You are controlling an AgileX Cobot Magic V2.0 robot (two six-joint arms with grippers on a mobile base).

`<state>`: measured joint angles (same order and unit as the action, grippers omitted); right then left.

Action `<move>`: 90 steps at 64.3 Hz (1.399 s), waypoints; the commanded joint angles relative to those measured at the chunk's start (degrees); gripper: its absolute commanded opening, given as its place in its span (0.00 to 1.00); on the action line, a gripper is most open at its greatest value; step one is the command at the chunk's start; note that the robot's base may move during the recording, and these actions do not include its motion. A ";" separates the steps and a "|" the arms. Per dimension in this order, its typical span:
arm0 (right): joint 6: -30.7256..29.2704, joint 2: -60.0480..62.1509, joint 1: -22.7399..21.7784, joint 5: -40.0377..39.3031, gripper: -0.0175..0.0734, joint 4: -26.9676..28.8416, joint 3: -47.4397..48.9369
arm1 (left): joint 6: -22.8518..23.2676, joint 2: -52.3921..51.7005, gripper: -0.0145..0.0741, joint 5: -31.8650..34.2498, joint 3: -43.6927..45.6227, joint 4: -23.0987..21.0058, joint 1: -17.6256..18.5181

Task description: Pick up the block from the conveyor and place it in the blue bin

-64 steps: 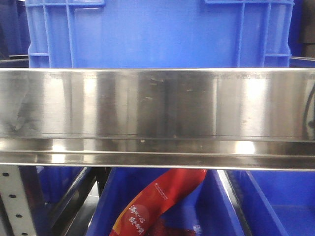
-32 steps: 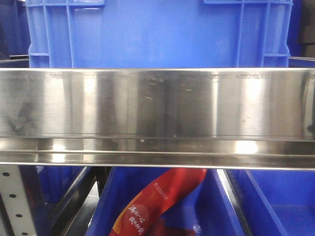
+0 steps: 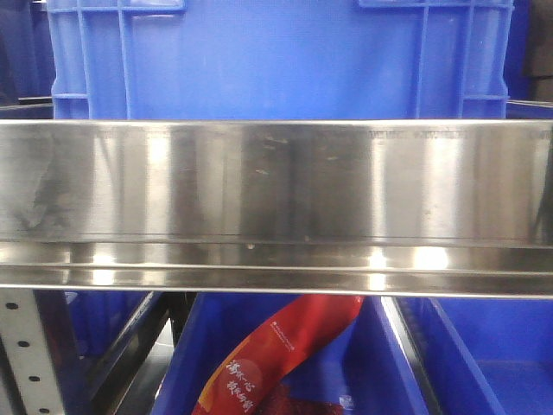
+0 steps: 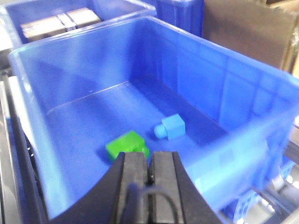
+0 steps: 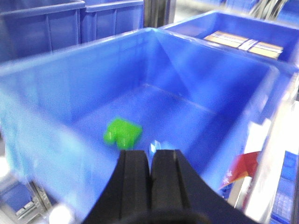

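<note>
Left wrist view first: I'm looking down into the blue bin (image 4: 243, 93), and my left pincer (image 4: 148, 175) sits at the bottom edge of the picture with its two black fingers pressed together, nothing between them. On the bin floor lies a green block (image 4: 125, 144), just past the fingertips, and a light blue block (image 4: 170, 127) near it toward the right wall, the two apart. Beyond the bin's far left corner a second blue bin (image 4: 18, 11) holds tan boxes (image 4: 60, 21), and brown cardboard (image 4: 252, 28) stands at the top right.

Right wrist view: my right pincer (image 5: 150, 179) is closed the same way, fingers touching, holding nothing. It hangs over the near rim of the blue bin (image 5: 46, 93). The green block (image 5: 122, 132) rests on the floor near the middle, blurred, and a sliver of the light blue block (image 5: 154, 148) peeks out just above the fingertips. A red packet (image 5: 238, 170) shows at the right edge, outside the bin wall, and the other bin with tan boxes (image 5: 243, 41) sits at the top right.

Front-facing view: a broad steel rail (image 3: 276, 207) fills the middle, a blue crate (image 3: 276, 60) behind it on top, and a red bag (image 3: 276, 354) with white print lies in a lower blue crate (image 3: 449, 363) beneath. Neither pincer shows here, and I can't see the conveyor in any view.
</note>
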<state>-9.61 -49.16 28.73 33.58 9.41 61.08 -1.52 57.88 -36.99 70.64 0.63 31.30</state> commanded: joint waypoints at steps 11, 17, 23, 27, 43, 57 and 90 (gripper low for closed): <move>-0.16 15.36 0.08 -8.78 0.01 -0.14 -18.78 | 0.67 -15.74 0.04 14.31 -21.51 -0.63 0.40; -0.16 20.58 0.08 -9.42 0.01 -0.14 -24.91 | 0.67 -21.68 0.04 20.98 -30.87 -0.63 0.40; -0.16 24.55 0.08 -9.98 0.01 -0.14 -29.76 | 0.67 -26.22 0.04 26.07 -37.57 -0.63 0.40; -0.16 27.13 0.08 -10.61 0.01 -0.14 -32.46 | 0.67 -28.43 0.04 28.37 -41.59 -0.63 0.40; -0.16 31.28 0.08 -12.66 0.01 -0.14 -37.11 | 0.67 -32.31 0.04 32.30 -49.23 -3.30 0.40; -0.16 31.27 0.08 -12.51 0.01 -0.14 -37.11 | 0.67 -32.44 0.04 31.93 -49.29 -3.30 0.40; -0.16 31.27 0.08 -12.51 0.01 -0.14 -37.11 | 0.67 -32.44 0.04 32.05 -49.29 -3.18 0.40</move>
<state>-9.65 -18.08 28.73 22.78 9.41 24.12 -1.31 25.86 -6.48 21.42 -2.30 31.30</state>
